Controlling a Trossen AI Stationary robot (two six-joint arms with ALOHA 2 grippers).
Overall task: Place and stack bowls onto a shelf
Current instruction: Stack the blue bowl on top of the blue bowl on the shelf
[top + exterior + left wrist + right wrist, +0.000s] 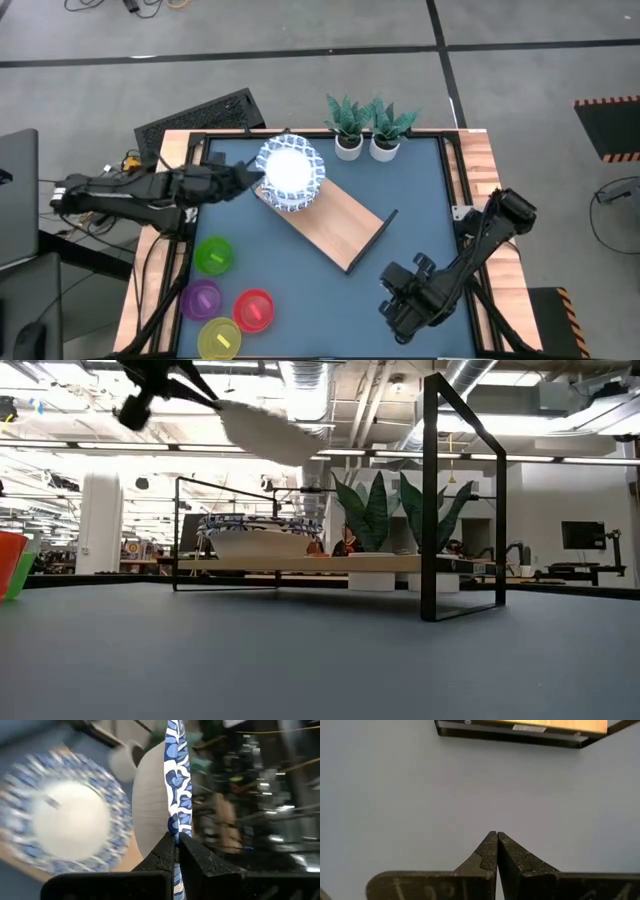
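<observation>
I was partway through stacking the patterned bowls. My left gripper (pixel 176 840) was raised over the far-left end of the shelf (pixel 345 228), its jaws pinched tight on the blue-patterned rim of a white bowl (pixel 155 805) that hung tilted in the air. From the table-level camera this carried bowl (pixel 270 432) showed well above the board, clear of everything. Directly under it, a stack of patterned bowls (pixel 292 172) already sat on the shelf's wooden board; I could not tell how many were in it. The shelf lay diagonally across the middle of the dark blue tabletop (pixel 420 200), with its black wire frames standing at each end.

As I judged it, the next move called for levelling the carried bowl, centring it over the stack, lowering it until it nested, and only then loosening the jaws. Released while tilted, it could land off-centre or slide off.

My right gripper (pixel 496 851) waited low at the near-right corner of the table, well apart from the shelf, jaws pressed together on nothing.

The four plain bowls were untouched at the near-left: green (pixel 213 255), purple (pixel 201 298), red (pixel 254 309) and yellow (pixel 220 340). Two potted plants (pixel 366 128) stood at the far edge.
</observation>
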